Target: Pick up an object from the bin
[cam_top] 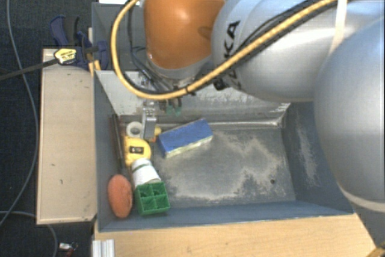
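Slantwise near the back-left of the bin lies a blue block (184, 136) with a yellow underside, the thing closest beneath the gripper (161, 110). The gripper hangs just behind it, between the block and a small white ring (133, 129) by the left wall. Whether the gripper is released or clenched cannot be told, and nothing is seen in its grasp.

Along the left wall, running toward the front, sit a yellow tape measure (136, 147), a white cylinder (144, 173), a green studded brick (151, 197) and an orange-brown oval (120, 194), packed close together. That makes six things, one of each kind, besides a dark bar along the left wall and a small orange-yellow thing by the gripper tip.

The grey metal bin (252, 159) has a scuffed floor mottled with whitish marks, and its middle and right are bare. Above it are the arm's orange cover (180, 21) and silver arm (301, 39), with a yellow cable (271, 33) looped across them. Pale wooden boards lie along the bin's left and front sides, with dark flooring beyond.
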Controlling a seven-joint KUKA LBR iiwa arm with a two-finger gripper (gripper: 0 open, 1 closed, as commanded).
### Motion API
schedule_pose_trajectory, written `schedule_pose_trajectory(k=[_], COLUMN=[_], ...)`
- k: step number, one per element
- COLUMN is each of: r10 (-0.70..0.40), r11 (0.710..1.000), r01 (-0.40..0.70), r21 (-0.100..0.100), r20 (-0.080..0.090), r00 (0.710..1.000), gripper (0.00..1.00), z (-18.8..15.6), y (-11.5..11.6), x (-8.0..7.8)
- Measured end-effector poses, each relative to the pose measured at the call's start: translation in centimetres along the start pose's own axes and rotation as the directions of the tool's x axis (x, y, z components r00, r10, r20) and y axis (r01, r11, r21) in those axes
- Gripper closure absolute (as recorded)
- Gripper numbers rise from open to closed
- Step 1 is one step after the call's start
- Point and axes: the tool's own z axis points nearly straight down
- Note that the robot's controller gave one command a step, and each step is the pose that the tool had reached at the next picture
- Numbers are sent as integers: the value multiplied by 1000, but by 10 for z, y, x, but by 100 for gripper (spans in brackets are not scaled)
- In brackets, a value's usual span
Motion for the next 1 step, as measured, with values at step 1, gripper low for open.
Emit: schedule_pose_trajectory(k=[1], r10=[7], r11=[1000], r01=[-7], r21=[-2], r20=[8], r00=[1000], gripper=[0], z=[-5], y=[-2], x=[-2])
